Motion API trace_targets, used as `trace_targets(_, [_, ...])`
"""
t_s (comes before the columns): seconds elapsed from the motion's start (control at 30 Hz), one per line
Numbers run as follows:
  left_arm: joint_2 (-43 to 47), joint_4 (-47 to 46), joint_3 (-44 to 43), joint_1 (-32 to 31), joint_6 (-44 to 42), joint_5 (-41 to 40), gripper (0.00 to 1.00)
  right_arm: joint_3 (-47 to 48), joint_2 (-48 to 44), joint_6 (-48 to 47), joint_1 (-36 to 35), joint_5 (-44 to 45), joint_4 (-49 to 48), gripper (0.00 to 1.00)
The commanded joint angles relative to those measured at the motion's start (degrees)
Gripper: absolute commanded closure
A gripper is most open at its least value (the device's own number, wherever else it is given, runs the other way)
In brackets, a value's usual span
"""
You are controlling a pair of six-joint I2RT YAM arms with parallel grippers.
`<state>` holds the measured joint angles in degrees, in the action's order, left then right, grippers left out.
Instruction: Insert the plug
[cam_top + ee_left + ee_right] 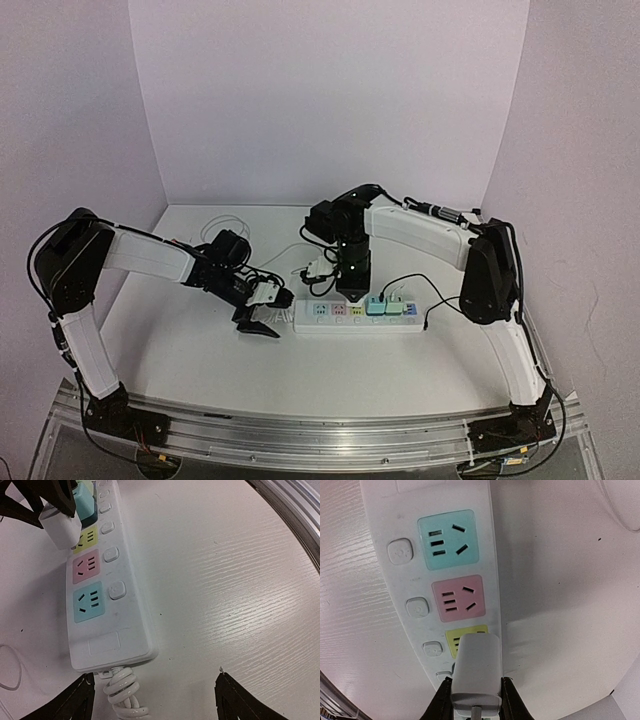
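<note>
White plug (477, 665), clenched in right pincer (476, 700), hovers over the yellow socket (470, 631), seemingly aligned for insertion. Left pincer (155, 682), released, hangs beside the strip (135, 625).

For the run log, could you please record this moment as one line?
right gripper: shut on white plug | white plug: over yellow socket, seating unclear | left gripper: open, beside power strip cord end

The power strip (385, 520) is white, with a teal socket (448, 539), pink socket (458, 597) and yellow socket (451, 642); white plug (476, 667); white wood-grained table (240, 580).
</note>
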<state>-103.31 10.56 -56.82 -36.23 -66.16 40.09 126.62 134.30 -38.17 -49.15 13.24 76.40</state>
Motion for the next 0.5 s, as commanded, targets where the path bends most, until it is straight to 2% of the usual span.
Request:
trace_targets(0.0, [2.75, 0.15, 1.14, 0.79, -1.76, 1.97, 0.17, -0.49, 0.07, -0.24, 0.36, -2.79, 22.18, 1.0])
trace_targets(0.23, [3.29, -1.32, 1.11, 1.21, 0.59, 3.1, 0.17, -2.65, -2.23, 0.21, 0.24, -3.44, 24.07, 1.0])
trace_targets(0.47, [1.54, -16.76, 2.36, 1.28, 13.01, 4.06, 0.15, -4.58, -2.83, -0.14, 0.3, -4.13, 24.06, 1.0])
